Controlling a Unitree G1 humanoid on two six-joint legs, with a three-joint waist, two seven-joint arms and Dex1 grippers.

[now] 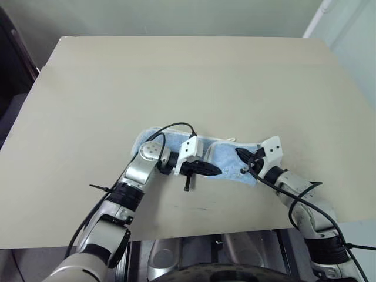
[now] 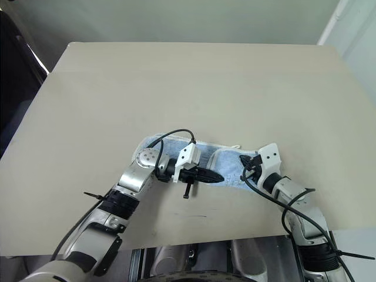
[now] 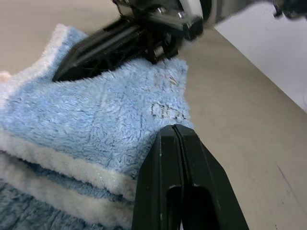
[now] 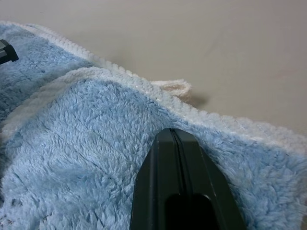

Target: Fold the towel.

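The towel (image 1: 226, 158) is light blue and fluffy with a white hem, and it lies in a narrow folded strip near the front of the table (image 1: 176, 82). Its white loop tag (image 4: 172, 87) sticks out from the far hem. My left gripper (image 1: 218, 171) is shut and points right along the towel's near edge, with no cloth visible between its fingertips (image 3: 175, 128). My right gripper (image 1: 238, 152) is also shut, pointing left over the towel's right end and resting low on the pile (image 4: 173, 132). The two grippers point toward each other, a short gap apart.
The beige table stretches bare behind and to both sides of the towel. Its front edge (image 1: 205, 232) runs just behind my wrists. A dark object (image 1: 12, 64) stands off the table's left side, and a white wall corner (image 1: 346, 29) rises at the far right.
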